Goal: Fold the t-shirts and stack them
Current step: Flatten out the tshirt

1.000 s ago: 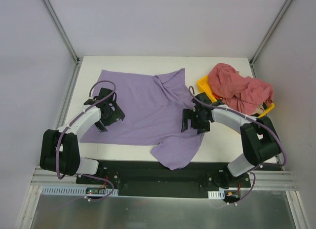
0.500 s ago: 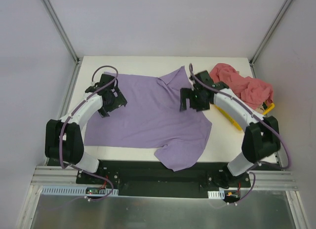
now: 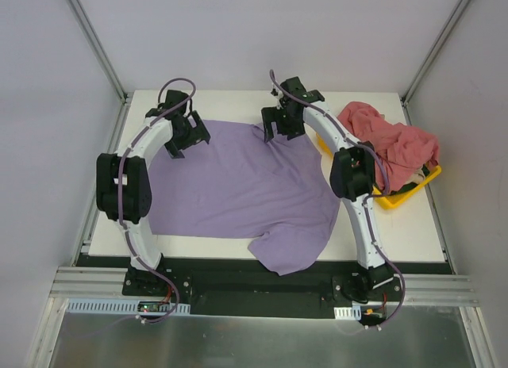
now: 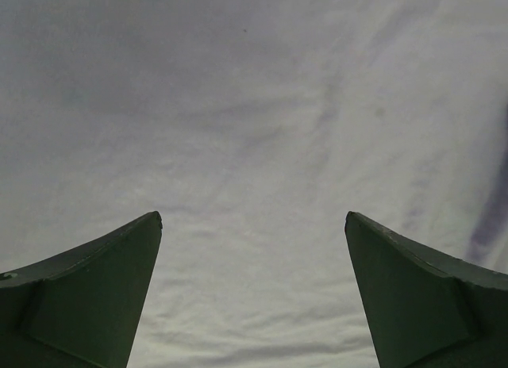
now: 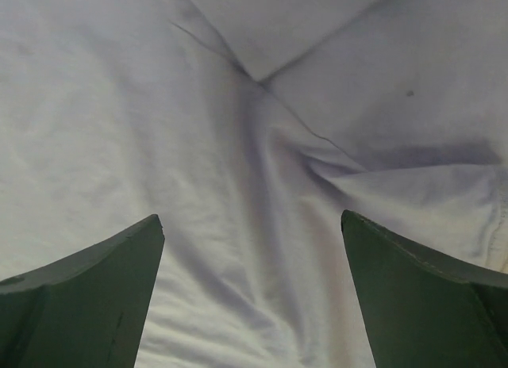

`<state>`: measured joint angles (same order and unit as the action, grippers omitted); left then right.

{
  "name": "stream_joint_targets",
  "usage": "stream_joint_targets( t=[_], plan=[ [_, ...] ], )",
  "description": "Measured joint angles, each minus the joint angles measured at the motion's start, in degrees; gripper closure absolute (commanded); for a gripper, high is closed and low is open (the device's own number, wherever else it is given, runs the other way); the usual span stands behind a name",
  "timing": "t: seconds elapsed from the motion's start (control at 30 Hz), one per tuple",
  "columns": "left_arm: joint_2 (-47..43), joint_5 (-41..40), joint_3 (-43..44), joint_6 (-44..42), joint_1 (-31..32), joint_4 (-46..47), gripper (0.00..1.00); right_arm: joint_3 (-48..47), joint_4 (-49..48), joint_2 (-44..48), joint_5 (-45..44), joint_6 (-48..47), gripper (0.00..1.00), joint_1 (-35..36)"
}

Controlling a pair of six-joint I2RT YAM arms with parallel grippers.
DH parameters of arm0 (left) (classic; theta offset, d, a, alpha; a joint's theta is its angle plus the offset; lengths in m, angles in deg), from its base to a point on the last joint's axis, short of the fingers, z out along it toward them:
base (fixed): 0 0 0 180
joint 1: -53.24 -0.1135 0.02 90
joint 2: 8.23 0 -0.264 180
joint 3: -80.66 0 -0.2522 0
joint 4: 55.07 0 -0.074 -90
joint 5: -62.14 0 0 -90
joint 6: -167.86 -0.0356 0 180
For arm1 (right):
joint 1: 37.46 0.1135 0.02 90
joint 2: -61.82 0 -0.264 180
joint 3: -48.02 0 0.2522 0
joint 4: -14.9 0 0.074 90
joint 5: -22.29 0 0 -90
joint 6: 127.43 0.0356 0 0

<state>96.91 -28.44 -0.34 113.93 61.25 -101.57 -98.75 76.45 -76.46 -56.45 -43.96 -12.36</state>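
A lavender t-shirt (image 3: 238,185) lies spread on the white table (image 3: 230,102), with one part hanging over the near edge. My left gripper (image 3: 190,139) is open over the shirt's far left corner. In the left wrist view, smooth lavender cloth (image 4: 254,106) fills the space under the left gripper (image 4: 252,217). My right gripper (image 3: 278,132) is open at the shirt's far edge, near the middle. Under the right gripper (image 5: 250,217) lies creased cloth (image 5: 238,146) with a seam. Neither gripper holds anything. Dusty pink-red t-shirts (image 3: 389,146) are heaped at the right.
A yellow tray (image 3: 405,195) under the pink heap stands at the table's right edge. Both arms stretch far out from their bases across the table's sides. Grey walls and frame posts close in the table on three sides.
Both arms have swung from the shirt's middle out to its far edge, grippers open throughout. The lavender shirt now lies flatter and slightly further right; its raised far-right flap is still there, partly hidden by the right gripper.
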Motion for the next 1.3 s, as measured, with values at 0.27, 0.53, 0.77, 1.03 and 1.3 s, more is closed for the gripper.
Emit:
stream_joint_targets(
  t=[0.27, 0.53, 0.77, 1.03, 1.3],
  plan=[
    [6.6, 0.6, -2.3, -0.8, -2.4, -1.3, 0.01, 5.3, 2.9, -1.8, 0.1, -1.9, 0.02, -3.5],
    [1.4, -0.6, -14.3, -0.4, -2.4, -0.5, 0.01, 37.4, -5.9, 15.7, -1.2, 1.9, 0.02, -3.9],
    [-12.3, -4.2, -30.5, 1.0, -2.4, -3.5, 0.01, 61.3, -9.6, 32.5, -3.1, 8.1, 0.02, -3.2],
    [-17.5, -4.5, -28.9, 0.9, -2.4, -4.1, 0.01, 57.7, -10.5, 38.4, -3.7, 10.4, 0.03, -0.9],
    [-17.1, -4.5, -25.4, 0.9, -2.4, -3.5, 0.01, 40.9, -13.9, 27.1, -3.8, 18.2, 0.22, -0.5]
  ],
)
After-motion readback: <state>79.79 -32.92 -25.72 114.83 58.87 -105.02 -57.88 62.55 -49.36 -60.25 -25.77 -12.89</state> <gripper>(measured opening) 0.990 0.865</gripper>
